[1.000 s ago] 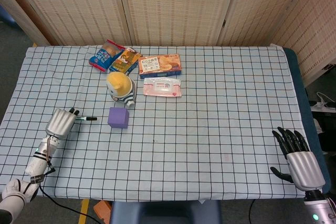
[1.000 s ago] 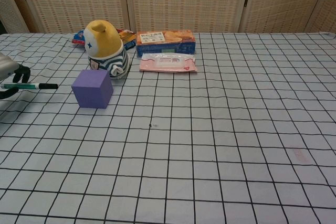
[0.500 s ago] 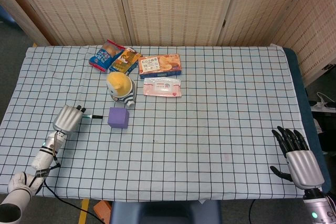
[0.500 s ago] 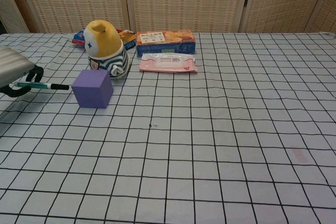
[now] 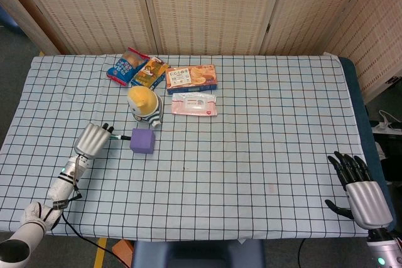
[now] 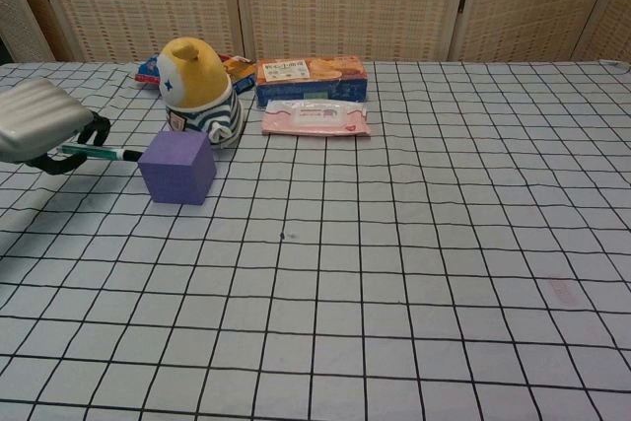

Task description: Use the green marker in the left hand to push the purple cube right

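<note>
Your left hand (image 6: 44, 123) grips the slim green marker (image 6: 99, 153) level — its dark tip meets the left face of the purple cube (image 6: 177, 167), which sits just in front of the yellow-hooded striped toy figure (image 6: 200, 89). Your right hand (image 5: 358, 186) hovers above the table's near-right edge, fingers spread, holding nothing.

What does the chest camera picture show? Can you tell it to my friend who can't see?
The robot's left hand holds a green marker with its tip at the left side of a purple cube on a checked tablecloth. Behind the cube are a yellow toy, a snack box and a wipes pack.
</note>
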Robot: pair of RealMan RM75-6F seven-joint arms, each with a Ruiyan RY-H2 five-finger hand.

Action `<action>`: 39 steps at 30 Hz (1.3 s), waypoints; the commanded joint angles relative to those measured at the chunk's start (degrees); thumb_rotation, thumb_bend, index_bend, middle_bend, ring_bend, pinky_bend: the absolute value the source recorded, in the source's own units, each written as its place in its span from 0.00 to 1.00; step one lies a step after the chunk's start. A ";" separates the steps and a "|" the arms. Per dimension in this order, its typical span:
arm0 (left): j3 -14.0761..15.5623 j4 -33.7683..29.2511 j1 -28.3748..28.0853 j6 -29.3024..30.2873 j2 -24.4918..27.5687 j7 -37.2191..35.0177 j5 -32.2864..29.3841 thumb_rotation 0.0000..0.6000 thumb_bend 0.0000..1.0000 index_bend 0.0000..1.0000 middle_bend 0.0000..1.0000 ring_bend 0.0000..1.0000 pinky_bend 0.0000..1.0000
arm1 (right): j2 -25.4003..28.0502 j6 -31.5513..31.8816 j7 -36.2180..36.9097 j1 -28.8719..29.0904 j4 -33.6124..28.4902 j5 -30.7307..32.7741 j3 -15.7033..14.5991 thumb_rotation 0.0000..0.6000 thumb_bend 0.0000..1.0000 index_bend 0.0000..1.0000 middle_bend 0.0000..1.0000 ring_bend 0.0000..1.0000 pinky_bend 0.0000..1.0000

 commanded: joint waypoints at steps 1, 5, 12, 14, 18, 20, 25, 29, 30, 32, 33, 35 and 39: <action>-0.29 -2.11 -0.74 0.10 -0.08 1.83 -0.23 1.00 0.69 0.81 0.85 1.00 1.00 | 0.30 0.40 0.50 -0.20 0.04 -0.42 -0.13 1.00 0.06 0.00 0.00 0.00 0.00; -0.57 -4.69 -1.28 0.36 -0.03 3.80 -0.44 1.00 0.69 0.81 0.85 1.00 1.00 | 0.68 0.82 1.28 -0.38 0.11 -0.76 -0.22 1.00 0.06 0.00 0.00 0.00 0.00; -0.69 -10.26 -1.57 1.39 0.74 7.32 -0.41 1.00 0.69 0.81 0.85 1.00 1.00 | 1.17 1.01 2.38 -0.44 0.19 -1.26 -0.39 1.00 0.06 0.00 0.00 0.00 0.00; -0.88 -12.72 -1.65 1.84 1.12 8.79 -0.46 1.00 0.69 0.81 0.85 1.00 1.00 | 1.31 1.11 2.72 -0.46 0.17 -1.61 -0.52 1.00 0.06 0.00 0.00 0.00 0.00; -1.25 -16.85 -1.79 2.12 1.62 12.30 -0.72 1.00 0.69 0.81 0.85 1.00 1.00 | 1.69 1.77 3.64 -0.67 0.14 -2.41 -0.74 1.00 0.06 0.00 0.00 0.00 0.00; -1.50 -18.81 -1.81 2.08 1.74 14.16 -1.03 1.00 0.69 0.81 0.85 1.00 1.00 | 2.00 2.36 4.24 -0.86 0.14 -3.09 -0.93 1.00 0.06 0.00 0.00 0.00 0.00; -1.94 -21.76 -2.01 1.18 1.42 18.33 -1.85 1.00 0.69 0.81 0.85 1.00 1.00 | 2.73 3.80 5.60 -1.40 0.21 -4.87 -1.56 1.00 0.06 0.00 0.00 0.00 0.00; -2.49 -23.03 -2.41 0.42 0.80 20.88 -2.57 1.00 0.69 0.81 0.85 1.00 1.00 | 3.24 4.93 6.75 -1.83 0.39 -5.87 -1.87 1.00 0.06 0.00 0.00 0.00 0.00; -2.66 -23.22 -2.57 0.24 0.63 21.50 -2.73 1.00 0.69 0.81 0.85 1.00 1.00 | 3.34 5.13 7.02 -1.90 0.45 -6.06 -1.93 1.00 0.06 0.00 0.00 0.00 0.00; -3.11 -23.70 -2.94 -0.12 0.20 22.98 -3.15 1.00 0.69 0.81 0.85 1.00 1.00 | 3.64 5.33 7.78 -1.99 0.58 -6.16 -2.01 1.00 0.06 0.00 0.00 0.00 0.00; -3.31 -23.95 -3.07 -0.24 0.00 23.55 -3.35 1.00 0.69 0.81 0.85 1.00 1.00 | 3.77 5.34 8.17 -2.00 0.61 -6.11 -2.02 1.00 0.06 0.00 0.00 0.00 0.00; -3.62 -24.55 -3.29 -0.56 -0.46 24.80 -3.79 1.00 0.69 0.81 0.85 1.00 1.00 | 4.03 5.49 8.79 -2.04 0.74 -6.13 -2.02 1.00 0.06 0.00 0.00 0.00 0.00; -3.59 -25.74 -3.41 -0.77 -1.18 27.08 -4.06 1.00 0.69 0.81 0.85 1.00 1.00 | 4.47 6.36 9.70 -2.31 0.96 -7.01 -2.24 1.00 0.06 0.00 0.00 0.00 0.00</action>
